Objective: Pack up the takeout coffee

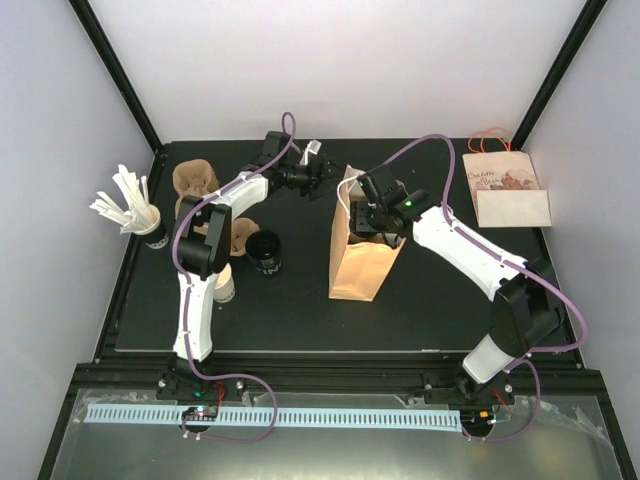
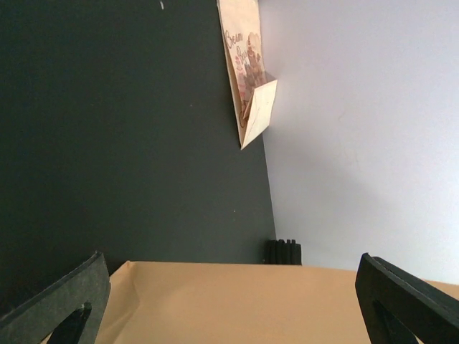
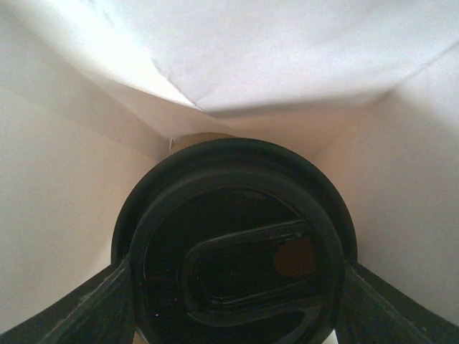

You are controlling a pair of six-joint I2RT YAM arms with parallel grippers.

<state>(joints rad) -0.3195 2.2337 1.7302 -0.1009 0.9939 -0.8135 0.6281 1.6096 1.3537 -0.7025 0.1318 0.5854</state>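
Right gripper [image 1: 374,226] is clamped on the lidded cup [image 3: 237,247], inside the paper bag [image 1: 355,270] mid-table. Left gripper [image 1: 324,169] has its jaws apart left of the bag. Next: seat the cup upright, release.

Two slender robot arms flank the paper bag [image 1: 358,250]. The left arm [image 1: 192,300], left of the bag, and the right arm [image 1: 465,250], right of it, wear glossy white shells broken by black joint housings. A purple cable [image 1: 432,138] trails along each, down to black bases [image 1: 188,385] on the camera side of the bag. A green light [image 1: 407,205] glows on the right arm beside the bag. The fingers [image 2: 64,304] are matte black and wedge-shaped.
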